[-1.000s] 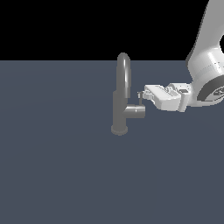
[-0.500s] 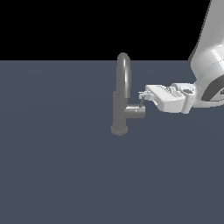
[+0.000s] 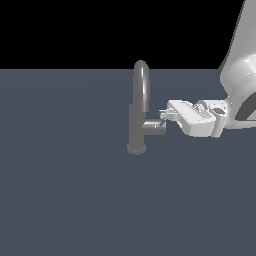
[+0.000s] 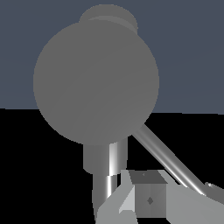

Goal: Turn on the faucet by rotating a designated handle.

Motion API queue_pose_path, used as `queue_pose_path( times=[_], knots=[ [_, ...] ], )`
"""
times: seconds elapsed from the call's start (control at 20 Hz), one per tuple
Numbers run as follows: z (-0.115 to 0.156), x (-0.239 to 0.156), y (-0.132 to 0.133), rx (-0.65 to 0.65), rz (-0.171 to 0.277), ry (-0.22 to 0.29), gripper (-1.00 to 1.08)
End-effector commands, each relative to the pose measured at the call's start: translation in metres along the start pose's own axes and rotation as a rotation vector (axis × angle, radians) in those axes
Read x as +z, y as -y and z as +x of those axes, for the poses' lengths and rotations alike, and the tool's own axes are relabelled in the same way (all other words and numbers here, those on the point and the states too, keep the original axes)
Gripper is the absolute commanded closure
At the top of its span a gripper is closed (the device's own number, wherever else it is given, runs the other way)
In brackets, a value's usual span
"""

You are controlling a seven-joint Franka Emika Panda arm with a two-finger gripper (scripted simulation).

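Note:
The faucet [image 3: 136, 112] stands upright on its round base, with a tall arched spout [image 3: 141, 75] and a short side stub [image 3: 154, 127] pointing to the exterior view's right. My gripper [image 3: 164, 116] sits right at the stub's outer end, just above it, where the handle is too small to make out. In the wrist view the stub's round end face [image 4: 96, 83] takes up the upper middle of the picture. The handle [image 4: 168, 159] runs as a thin rod slanting past my fingers [image 4: 148, 199]. The fingers look pressed together with nothing between them.
The faucet stands on a flat dark blue-grey surface [image 3: 65, 200]. My white arm [image 3: 240, 85] comes in from the exterior view's upper right.
My gripper has dropped slightly, closer to the top of the stub's end. The faucet body looks the same.

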State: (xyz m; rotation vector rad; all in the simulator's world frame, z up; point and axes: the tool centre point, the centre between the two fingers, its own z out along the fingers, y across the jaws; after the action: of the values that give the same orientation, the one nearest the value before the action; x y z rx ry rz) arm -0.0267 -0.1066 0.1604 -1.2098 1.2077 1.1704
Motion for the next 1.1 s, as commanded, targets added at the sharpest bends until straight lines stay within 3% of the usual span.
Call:
queue_pose_path(
  times=[0.0, 0.2, 0.25, 0.75, 0.8, 0.85, 1.05],
  knots=[
    [0.012, -0.001, -0.018, 0.022, -0.002, 0.007, 1.08],
    [0.018, -0.002, -0.03, 0.023, -0.003, 0.007, 1.08],
    [0.008, 0.001, -0.018, -0.001, -0.004, 0.003, 1.08],
    [0.071, -0.001, -0.042, 0.022, -0.003, 0.008, 1.08],
    [0.071, -0.001, -0.042, 0.022, -0.003, 0.008, 1.08],
    [0.049, 0.001, -0.03, -0.012, -0.011, 0.01, 1.08],
    [0.064, 0.001, -0.026, -0.005, -0.009, 0.01, 1.08]
  ],
)
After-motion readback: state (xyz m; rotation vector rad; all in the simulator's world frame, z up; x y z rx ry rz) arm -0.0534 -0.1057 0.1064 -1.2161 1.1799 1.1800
